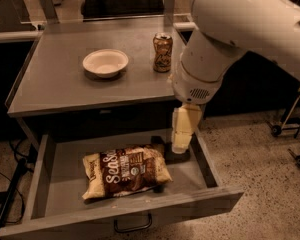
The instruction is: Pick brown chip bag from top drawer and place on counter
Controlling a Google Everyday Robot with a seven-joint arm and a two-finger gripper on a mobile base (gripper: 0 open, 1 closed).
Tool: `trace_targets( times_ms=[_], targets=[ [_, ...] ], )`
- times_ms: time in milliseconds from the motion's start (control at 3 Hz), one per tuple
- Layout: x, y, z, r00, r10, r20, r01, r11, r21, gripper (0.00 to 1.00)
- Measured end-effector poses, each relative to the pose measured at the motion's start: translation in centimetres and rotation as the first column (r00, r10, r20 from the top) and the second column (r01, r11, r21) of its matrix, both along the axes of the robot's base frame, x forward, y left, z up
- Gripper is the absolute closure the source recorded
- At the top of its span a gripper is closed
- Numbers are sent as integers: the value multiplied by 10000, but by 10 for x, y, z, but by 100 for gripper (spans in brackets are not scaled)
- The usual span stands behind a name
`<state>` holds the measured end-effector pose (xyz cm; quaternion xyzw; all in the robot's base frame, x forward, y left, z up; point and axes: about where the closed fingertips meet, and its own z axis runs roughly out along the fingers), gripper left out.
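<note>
Bag [125,172] lying in drawer [65,166], just left of gripper [180,146]; gripper hanging low, its state we cannot tell; counter [55,84] behind it, bearing bowl [105,62], can [162,52]

Open room above brown chip bag [126,171], claw [181,145] at right rear of top drawer [65,170].

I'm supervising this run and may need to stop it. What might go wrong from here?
The gripper hangs by the right end of the brown chip bag, not over its middle; a grasp there may slip. It could bump the right wall of the top drawer, close by. On the counter, the can stands near the arm and might be knocked.
</note>
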<state>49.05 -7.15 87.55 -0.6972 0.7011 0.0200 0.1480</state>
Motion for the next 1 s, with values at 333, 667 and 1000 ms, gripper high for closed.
trace_targets(
  times_ms=[333,667,1000],
  targets=[
    [21,21,-34,9982,600,-46,-598,9976,341,0],
    [20,25,-38,9977,669,-99,-665,9972,355,0],
    [14,45,-59,9935,1072,-376,-1055,9935,434,0]
  ],
)
